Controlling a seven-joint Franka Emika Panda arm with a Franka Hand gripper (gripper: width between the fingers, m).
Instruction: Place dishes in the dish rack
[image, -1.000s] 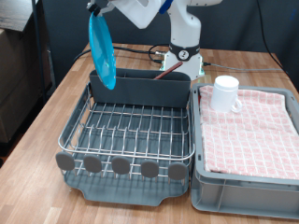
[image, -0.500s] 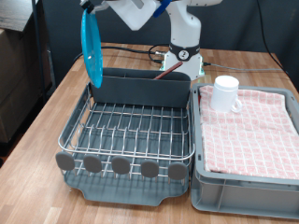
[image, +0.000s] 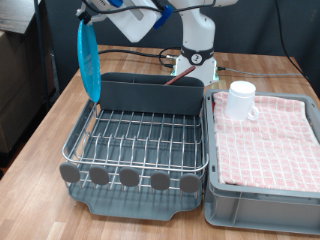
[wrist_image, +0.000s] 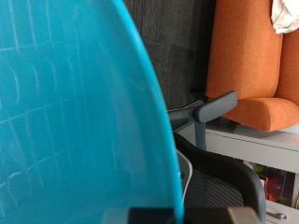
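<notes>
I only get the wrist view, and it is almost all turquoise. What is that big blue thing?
Observer: A round light-blue plate, hanging on edge from the gripper in the exterior view.
Operator: Where is it hanging?
Observer: Above the exterior view's left end of the silver wire dish rack, by its tall dark grey back compartment.
Operator: Any other dishes around?
Observer: A white handled mug stands on the red-checked cloth in the grey bin, at the exterior view's right.

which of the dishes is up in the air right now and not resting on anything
The light-blue plate: the gripper holds it on edge above the dish rack. The white mug sits on the checked cloth in the grey bin.
</notes>
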